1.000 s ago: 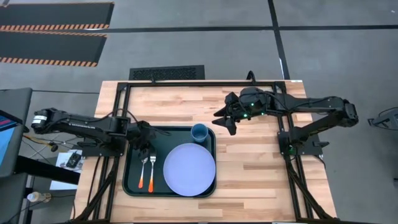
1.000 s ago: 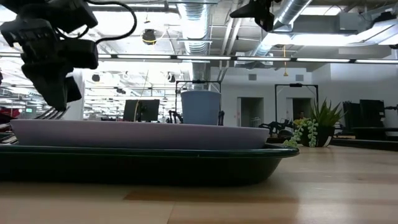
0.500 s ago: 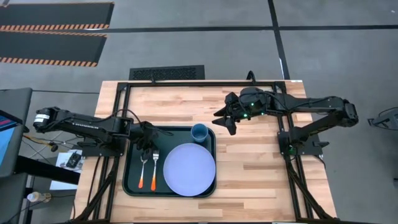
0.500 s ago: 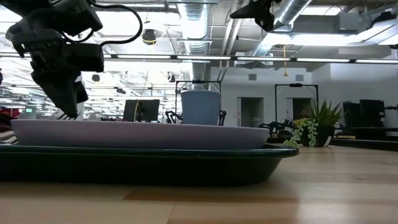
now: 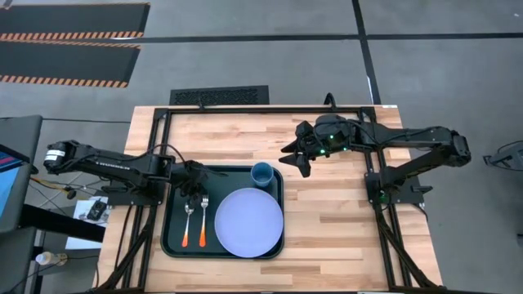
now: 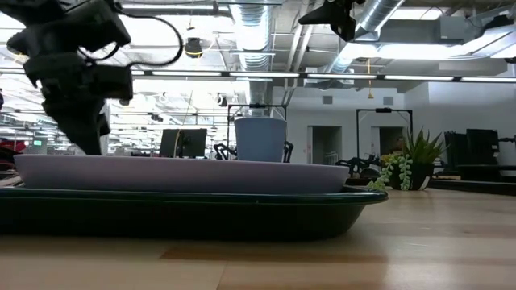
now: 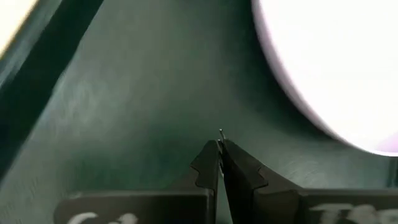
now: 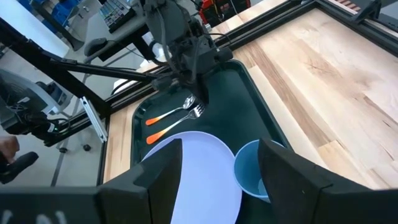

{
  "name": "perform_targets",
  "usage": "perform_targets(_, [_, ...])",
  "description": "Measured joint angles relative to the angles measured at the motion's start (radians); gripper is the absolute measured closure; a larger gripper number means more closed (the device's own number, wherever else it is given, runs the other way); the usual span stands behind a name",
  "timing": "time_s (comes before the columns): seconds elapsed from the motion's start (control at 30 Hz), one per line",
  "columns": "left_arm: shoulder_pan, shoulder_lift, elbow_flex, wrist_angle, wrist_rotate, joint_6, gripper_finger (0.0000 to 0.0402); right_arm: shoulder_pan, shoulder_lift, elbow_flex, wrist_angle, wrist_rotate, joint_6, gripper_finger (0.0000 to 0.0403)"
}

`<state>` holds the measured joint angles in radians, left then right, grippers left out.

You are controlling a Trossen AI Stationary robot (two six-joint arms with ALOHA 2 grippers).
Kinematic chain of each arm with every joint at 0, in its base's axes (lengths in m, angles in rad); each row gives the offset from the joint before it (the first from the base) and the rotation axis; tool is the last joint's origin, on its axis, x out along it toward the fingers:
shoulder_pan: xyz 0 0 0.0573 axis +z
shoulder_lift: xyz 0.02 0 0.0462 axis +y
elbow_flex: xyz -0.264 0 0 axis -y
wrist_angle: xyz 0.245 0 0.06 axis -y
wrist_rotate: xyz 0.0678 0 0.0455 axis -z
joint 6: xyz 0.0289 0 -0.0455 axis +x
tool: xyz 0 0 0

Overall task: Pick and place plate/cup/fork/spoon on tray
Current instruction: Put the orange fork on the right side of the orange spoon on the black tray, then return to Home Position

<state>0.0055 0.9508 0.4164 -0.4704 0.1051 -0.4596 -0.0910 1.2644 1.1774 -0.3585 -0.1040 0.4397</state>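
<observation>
Over the last 1 second the left arm's dark two-finger gripper (image 5: pixel 194 189) shifts slightly toward 3 o'clock across the large dark green-black rectangular tray (image 5: pixel 173 237), staying above the metal heads of the orange-handled spoon (image 5: pixel 186 221) and the orange-handled fork (image 5: pixel 202 219). In the low view it sinks lower, so its tip (image 6: pixel 85 137) now dips behind the rim of the round pale lavender-blue plate (image 6: pixel 185 173). In the left wrist view its fingers (image 7: pixel 208 163) are pressed together just above the tray floor. The fork now lies a little straighter, with its tines near 12 o'clock.
</observation>
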Motion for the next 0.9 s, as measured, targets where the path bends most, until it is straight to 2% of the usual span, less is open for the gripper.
perform_targets(0.17, [0.0,0.0,-0.058,0.039,0.004,-0.073,0.0401,0.0,0.0,0.0,0.0,0.0,-0.002,0.0171])
perform_targets(0.47, [0.0,0.0,-0.062,0.042,-0.007,-0.075,0.0395,0.0,0.0,0.0,0.0,0.0,-0.003,0.0171])
perform_targets(0.9, [0.0,0.0,-0.062,0.038,-0.008,-0.083,0.0317,0.0,0.0,0.0,0.0,-0.001,-0.004,0.0171])
